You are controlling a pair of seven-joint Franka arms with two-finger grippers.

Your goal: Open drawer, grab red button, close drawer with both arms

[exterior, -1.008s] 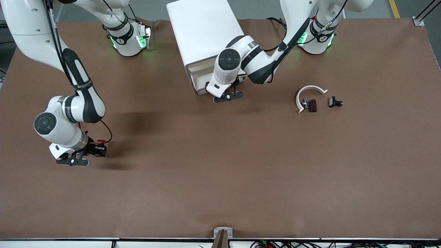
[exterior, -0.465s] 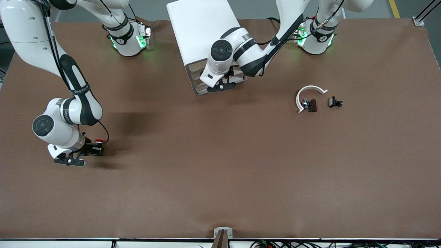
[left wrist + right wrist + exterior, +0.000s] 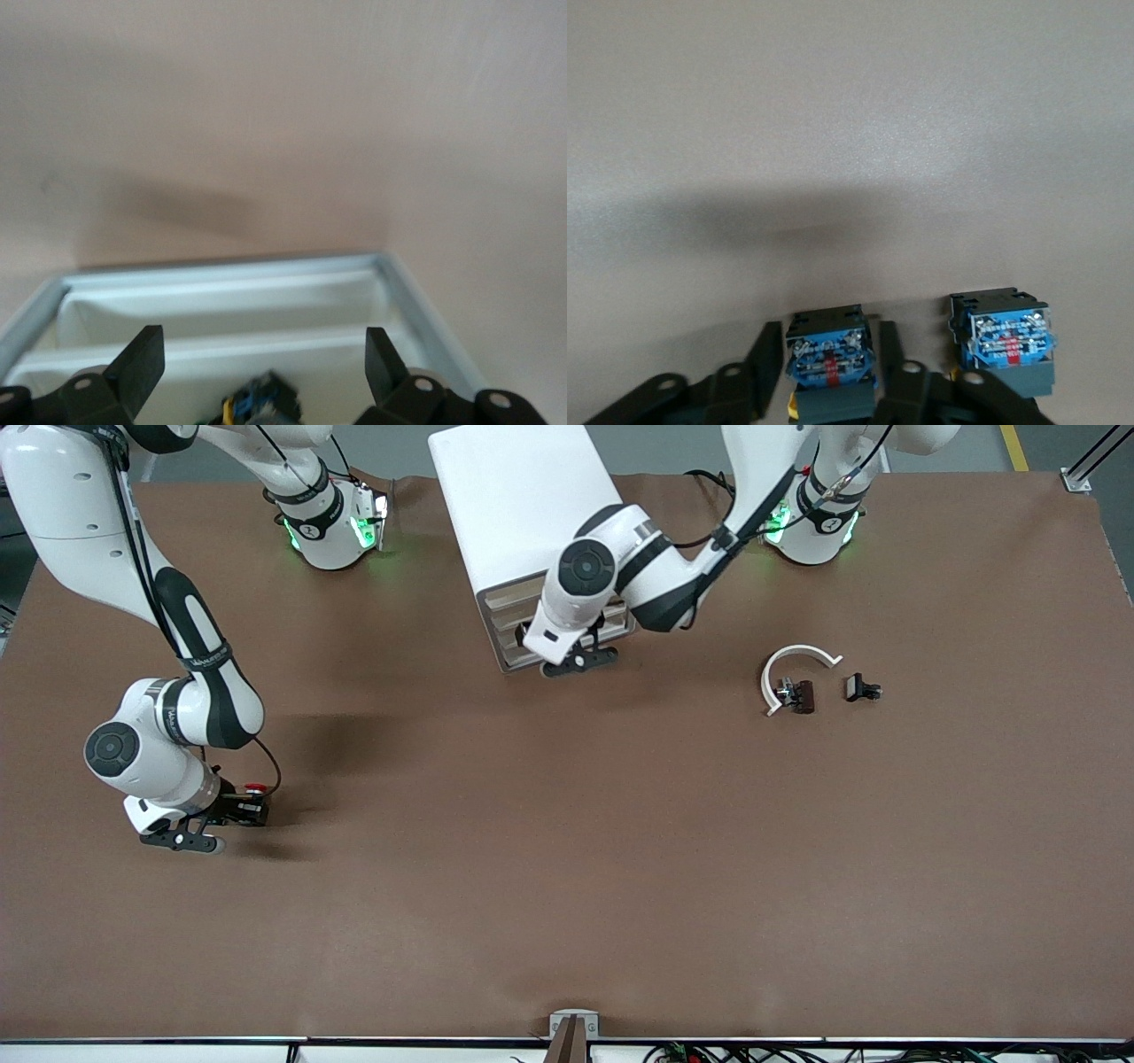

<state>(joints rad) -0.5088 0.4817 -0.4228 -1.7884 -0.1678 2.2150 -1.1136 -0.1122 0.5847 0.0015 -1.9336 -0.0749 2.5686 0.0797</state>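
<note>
front view: brown table [image 3: 567, 850], grey floor [image 3: 656, 447]

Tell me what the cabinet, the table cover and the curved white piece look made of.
Cabinet: likely plastic, smooth white faces with a soft sheen.
Table cover: probably fabric or felt, matte brown, flat to its edge.
Curved white piece: seemingly rigid plastic, thin, holding its arc.

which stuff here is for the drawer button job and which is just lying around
Job: white tray drawer, open in white box cabinet; tiny red-capped push button beside right gripper; left gripper, open over drawer.
Lying about: white curved plastic piece; small dark brown part; small black part.
</note>
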